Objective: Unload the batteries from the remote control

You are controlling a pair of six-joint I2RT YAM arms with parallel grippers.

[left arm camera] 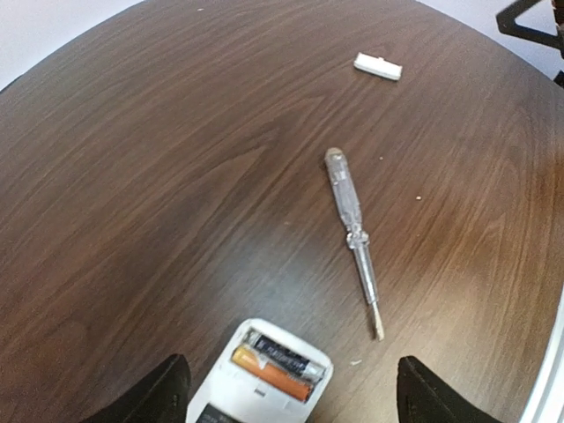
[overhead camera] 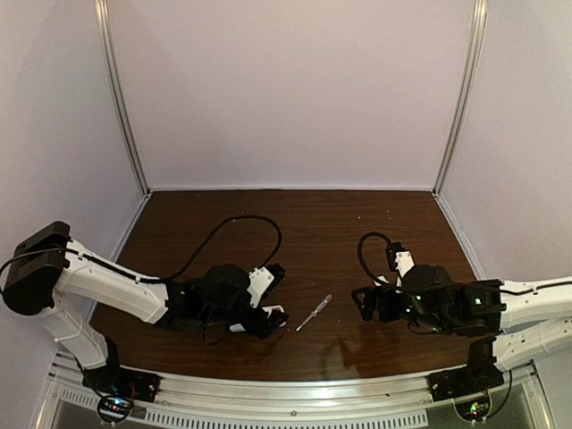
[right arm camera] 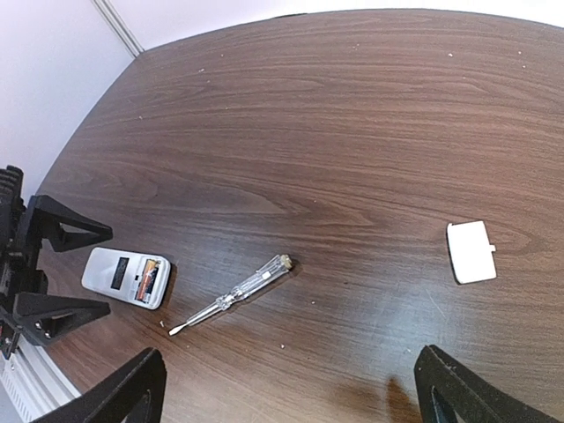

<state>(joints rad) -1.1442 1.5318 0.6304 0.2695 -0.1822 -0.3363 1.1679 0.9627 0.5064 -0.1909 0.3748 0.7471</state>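
Wood grain, dark brown, runs across the table (left arm camera: 132,176) that carries everything here.

In the left wrist view the remote control (left arm camera: 231,389) lies at the bottom centre of the frame, its white body partly cut off by the lower edge and its compartment uncovered and facing up. The two batteries (left arm camera: 275,363) sit in it side by side and touching: the dark one toward the top of the frame, the orange one just below it. The left hand (left arm camera: 291,388) is open. Its dark fingers (left arm camera: 166,395) stand at the lower left and lower right with the remote control between them, and a strip of bare table shows on each side, so neither finger touches it.

A slim screwdriver (left arm camera: 352,238) lies up and to the right of the remote control, with its clear handle toward the top of the frame and its tip near the remote control but apart from it. A small white plastic piece (left arm camera: 378,66) lies flat near the upper right, well apart from both.

In the right wrist view the right hand (right arm camera: 295,388) is also open, its fingers in the bottom corners with only table between them. There the remote control sits at the left edge, the screwdriver in the lower centre, and the white plastic piece at the right. Seen from above, the screwdriver lies between the two hands.
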